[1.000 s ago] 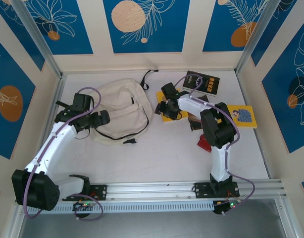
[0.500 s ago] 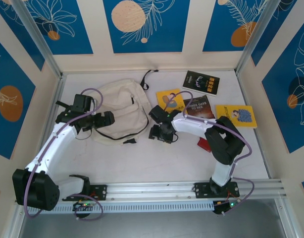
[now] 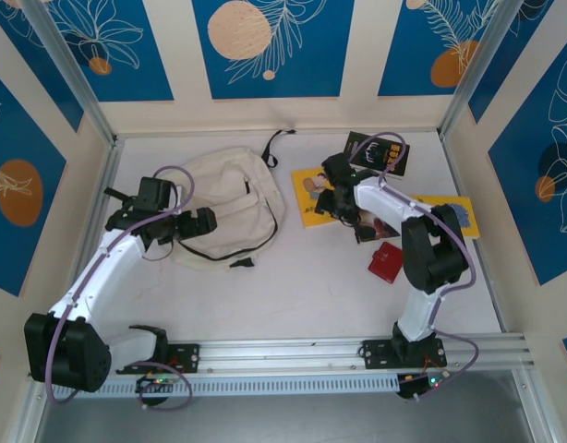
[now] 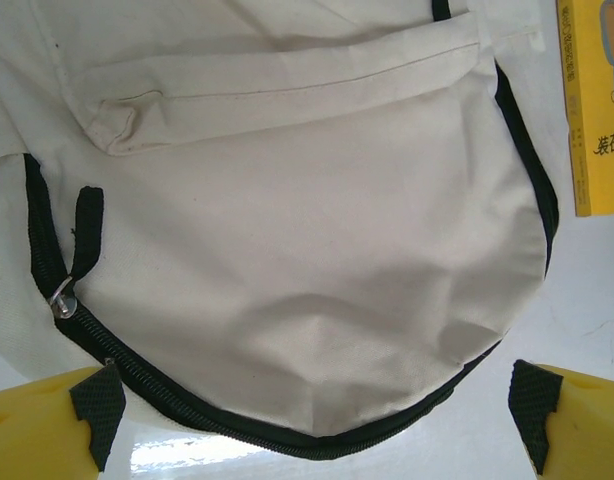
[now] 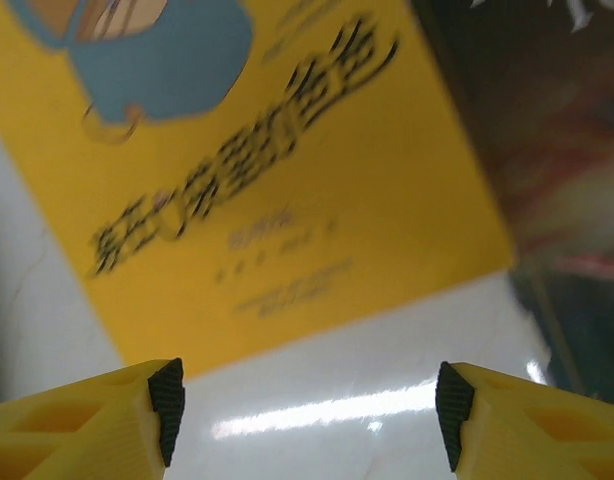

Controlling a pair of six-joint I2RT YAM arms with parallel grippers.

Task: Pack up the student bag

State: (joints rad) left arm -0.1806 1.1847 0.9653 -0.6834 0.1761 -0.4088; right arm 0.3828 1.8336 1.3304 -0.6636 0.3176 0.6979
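The student bag [image 4: 307,250] runs past the left wrist view's top; the yellow book [image 5: 287,180] looks blurred.

Bright, even light is coming from overhead, and only faint, soft shadows are falling on the white counter [image 3: 293,305]. In the left wrist view the soft cream canvas backpack [image 4: 307,250] is showing crisply, with gentle shading gathering in its folds and glare shining on the counter below it. In the right wrist view the flat yellow paperback book [image 5: 287,200] is appearing blurred, its black print smearing. A white glare streak is gleaming beneath it, and the dark-covered book [image 5: 567,150] beside it is lying dim and unfocused.
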